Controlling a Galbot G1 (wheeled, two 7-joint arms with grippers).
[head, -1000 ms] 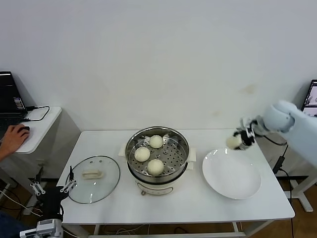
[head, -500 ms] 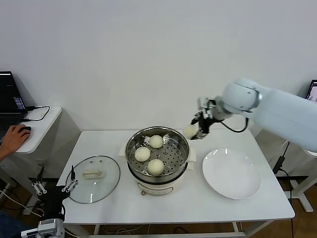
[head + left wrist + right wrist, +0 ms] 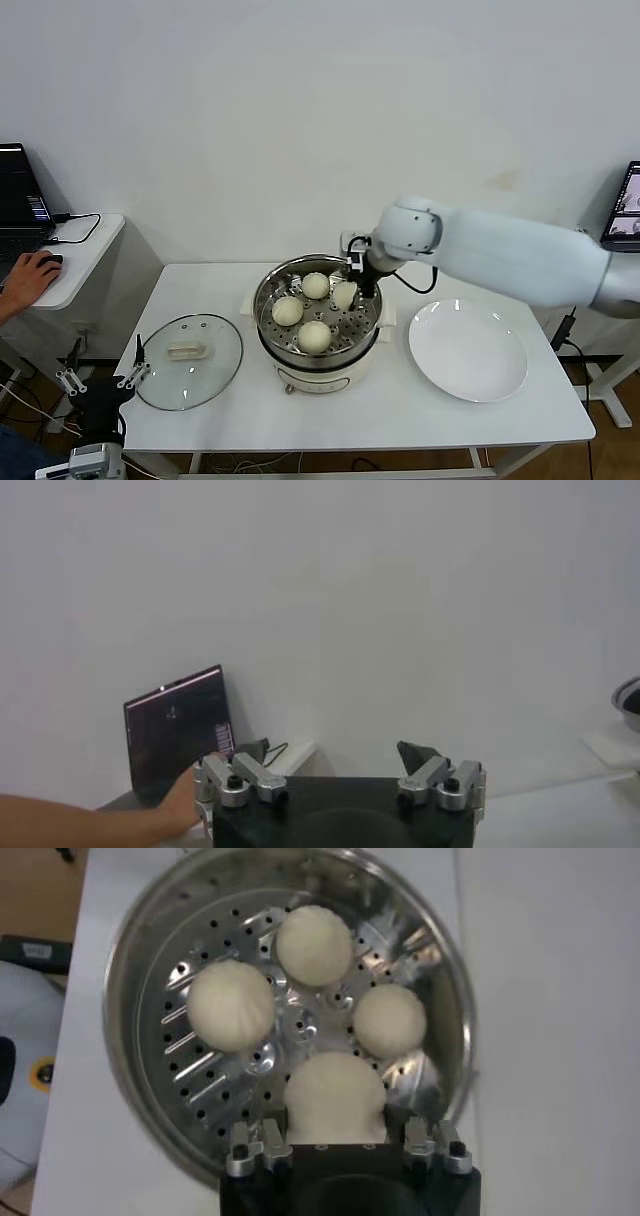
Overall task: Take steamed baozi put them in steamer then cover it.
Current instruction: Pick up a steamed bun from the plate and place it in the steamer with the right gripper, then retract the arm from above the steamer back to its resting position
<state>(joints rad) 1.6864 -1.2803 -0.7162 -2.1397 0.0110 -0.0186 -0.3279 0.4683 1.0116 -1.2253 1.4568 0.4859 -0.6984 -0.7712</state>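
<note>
Above the steamer, my right gripper clasped the fourth baozi between its fingers, just over the perforated floor beside three seated buns. The glass cover lay on the table; my left gripper hung spread, parked high beside it.

No legible text, labels, brands or numbers anywhere; the dark laptop screen shows nothing readable.
</note>
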